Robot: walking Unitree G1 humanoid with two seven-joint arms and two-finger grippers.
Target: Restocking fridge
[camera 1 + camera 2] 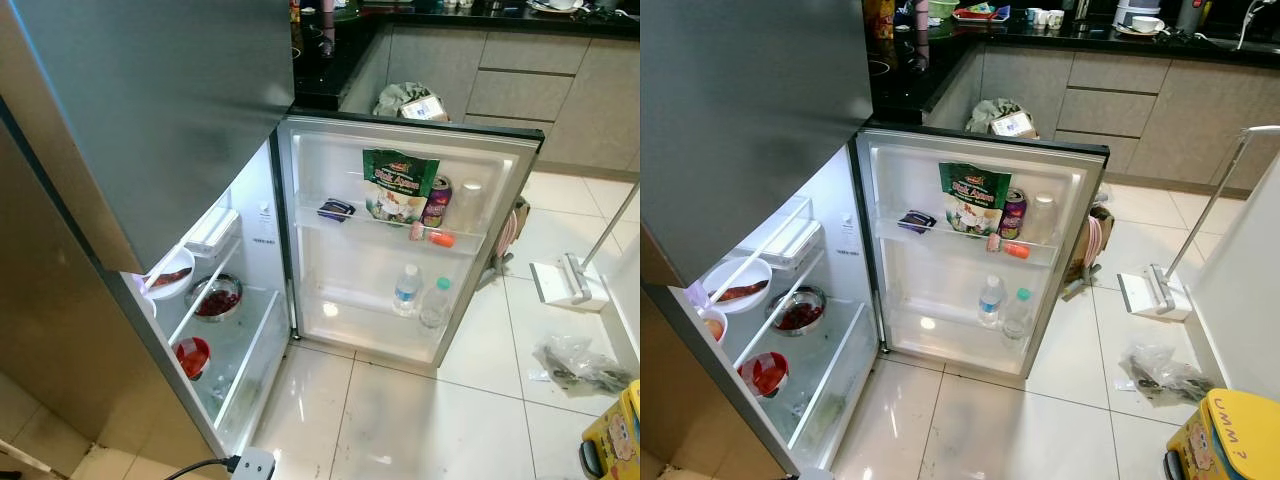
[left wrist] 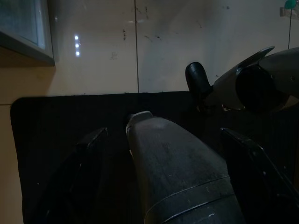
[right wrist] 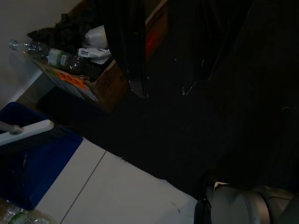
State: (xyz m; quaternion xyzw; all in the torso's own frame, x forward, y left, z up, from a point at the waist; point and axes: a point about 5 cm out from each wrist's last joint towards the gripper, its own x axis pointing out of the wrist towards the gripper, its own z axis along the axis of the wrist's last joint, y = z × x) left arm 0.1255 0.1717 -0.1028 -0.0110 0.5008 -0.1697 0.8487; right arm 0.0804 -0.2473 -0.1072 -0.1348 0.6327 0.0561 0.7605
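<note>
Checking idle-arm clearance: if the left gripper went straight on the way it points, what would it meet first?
Probably the grey leg of the robot's own base beneath the left gripper; depth is unclear in the dark left wrist view.

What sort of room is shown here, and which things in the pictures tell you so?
Most likely a home kitchen: an open silver fridge with stocked door shelves, grey base cabinets under a cluttered black countertop, and a white tiled floor.
</note>
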